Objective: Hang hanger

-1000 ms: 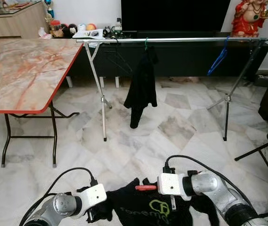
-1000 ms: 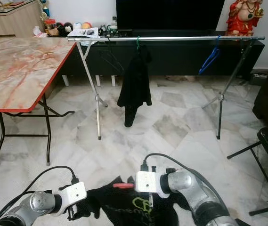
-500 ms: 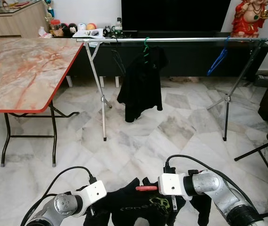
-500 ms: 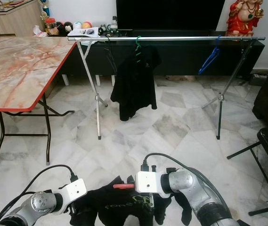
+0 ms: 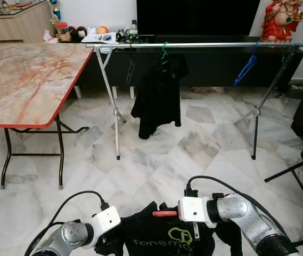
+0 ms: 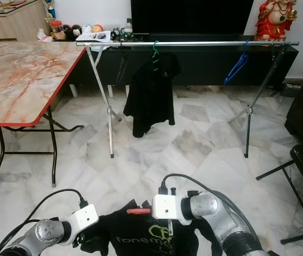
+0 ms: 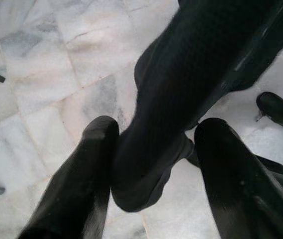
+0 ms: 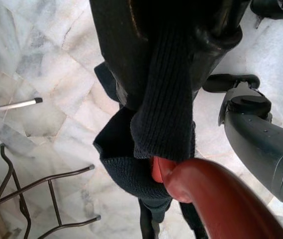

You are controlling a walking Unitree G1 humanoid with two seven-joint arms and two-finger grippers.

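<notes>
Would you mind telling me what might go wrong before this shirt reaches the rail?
The black shirt sags between both claws and could slip off its red hanger. The left claw is open around a fold of fabric, which may slide out. The black garment on the rail may crowd the hook.

Two black shirts (image 5: 158, 90), one rack (image 5: 194, 46)

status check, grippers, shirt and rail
Left gripper open, right gripper shut on black shirt with red hanger. Rail ahead, across bare floor.
</notes>
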